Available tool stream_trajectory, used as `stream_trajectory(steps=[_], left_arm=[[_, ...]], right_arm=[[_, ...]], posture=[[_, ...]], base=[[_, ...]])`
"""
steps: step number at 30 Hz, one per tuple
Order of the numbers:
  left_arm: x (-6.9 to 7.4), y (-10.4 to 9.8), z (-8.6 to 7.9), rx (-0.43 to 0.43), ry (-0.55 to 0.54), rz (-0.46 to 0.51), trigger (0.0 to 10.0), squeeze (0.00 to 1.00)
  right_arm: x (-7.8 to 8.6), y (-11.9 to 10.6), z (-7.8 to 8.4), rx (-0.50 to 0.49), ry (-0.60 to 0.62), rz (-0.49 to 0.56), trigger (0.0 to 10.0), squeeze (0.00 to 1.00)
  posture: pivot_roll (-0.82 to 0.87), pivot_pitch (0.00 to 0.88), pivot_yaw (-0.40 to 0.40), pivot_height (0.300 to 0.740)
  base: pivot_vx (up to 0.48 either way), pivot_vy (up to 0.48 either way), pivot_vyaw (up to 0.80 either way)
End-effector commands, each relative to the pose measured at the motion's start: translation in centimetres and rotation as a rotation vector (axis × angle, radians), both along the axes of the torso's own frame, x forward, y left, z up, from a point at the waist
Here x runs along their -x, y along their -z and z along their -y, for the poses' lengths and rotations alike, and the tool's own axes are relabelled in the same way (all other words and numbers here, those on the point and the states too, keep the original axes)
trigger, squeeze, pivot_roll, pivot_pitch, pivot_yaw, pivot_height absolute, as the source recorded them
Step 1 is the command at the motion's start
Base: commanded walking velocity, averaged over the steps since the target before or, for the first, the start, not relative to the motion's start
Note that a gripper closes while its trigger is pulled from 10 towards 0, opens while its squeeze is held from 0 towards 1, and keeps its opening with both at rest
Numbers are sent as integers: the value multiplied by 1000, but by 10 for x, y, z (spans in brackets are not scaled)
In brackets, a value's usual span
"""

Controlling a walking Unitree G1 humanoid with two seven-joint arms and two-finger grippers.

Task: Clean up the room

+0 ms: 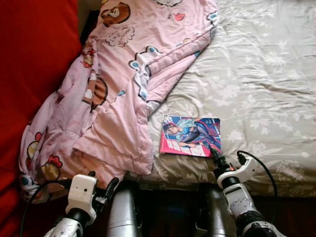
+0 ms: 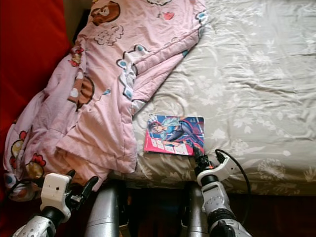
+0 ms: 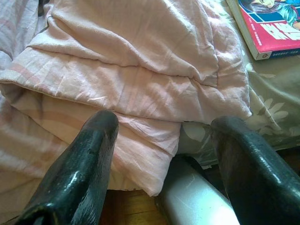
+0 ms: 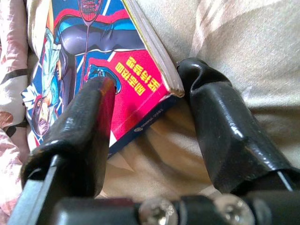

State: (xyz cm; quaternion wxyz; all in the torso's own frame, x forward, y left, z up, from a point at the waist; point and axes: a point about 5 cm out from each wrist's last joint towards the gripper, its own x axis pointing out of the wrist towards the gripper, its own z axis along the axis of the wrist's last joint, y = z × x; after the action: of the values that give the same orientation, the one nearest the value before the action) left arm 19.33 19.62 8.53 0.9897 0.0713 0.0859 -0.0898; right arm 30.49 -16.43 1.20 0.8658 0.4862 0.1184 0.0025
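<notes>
Left to right along the near edge of the bed (image 1: 276, 89):

1. Left claw (image 3: 164, 154). It hangs below the near edge, at the bed's left end. Its fingers are spread wide and hold nothing. They point at the folded hem of the pink blanket (image 1: 113, 123), which droops over that edge. The blanket runs from the hem up along the left side of the bed, with a red surface (image 1: 34, 64) beside it.

2. Book (image 1: 191, 136). A comic with a red and blue cover lies flat on the floral sheet, just beside the right border of the blanket and close to the near edge. Its long axis runs roughly parallel to that edge.

3. Right claw (image 4: 145, 117). It sits at the near right corner of the book. The fingers are parted and straddle that corner: one finger lies over the cover and the other presses into the sheet against the page edge. The fingers have not closed on the book.

Governing relation: the book lies directly ahead of the right claw and slightly to its left, its corner already between the fingers. The right arm is much the nearer. The left claw is well apart from the book, with the blanket hem in front of it.

Judgement: closing the right claw at this corner would grip cover and pages together.
</notes>
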Motion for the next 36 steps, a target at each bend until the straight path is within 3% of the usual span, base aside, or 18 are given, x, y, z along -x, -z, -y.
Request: stream_trajectory(steps=[1,5,6,7,24,33,36], left_arm=[[5,5,-4,-21,-12,-31,10000,0],[5,6,-3,-24,-12,-32,10000,0],[6,6,-3,-24,-15,-32,10000,0],[6,6,-4,-25,-16,-33,10000,0],[3,5,-4,-24,-27,-23,10000,0],[-11,8,-2,-22,-30,-9,10000,0],[-20,11,-1,-19,-37,3,10000,0]], right_arm=[[22,26,-31,-82,-94,-141,10000,0],[22,25,-30,-90,-94,-124,10000,0],[21,24,-28,-94,-89,-119,2471,0],[21,24,-27,-94,-86,-119,118,0],[19,20,-19,-116,-66,-69,0,0],[11,11,-9,-138,6,-10,0,0],[1,-2,1,-110,63,82,0,0]], posture=[[258,336,98,582],[261,334,96,582],[261,333,95,582],[262,332,95,582],[261,329,93,582],[248,288,86,582],[229,253,79,582]], base=[[0,0,0],[0,0,0],[0,0,0],[0,0,0],[0,0,0],[0,0,0],[0,0,0]])
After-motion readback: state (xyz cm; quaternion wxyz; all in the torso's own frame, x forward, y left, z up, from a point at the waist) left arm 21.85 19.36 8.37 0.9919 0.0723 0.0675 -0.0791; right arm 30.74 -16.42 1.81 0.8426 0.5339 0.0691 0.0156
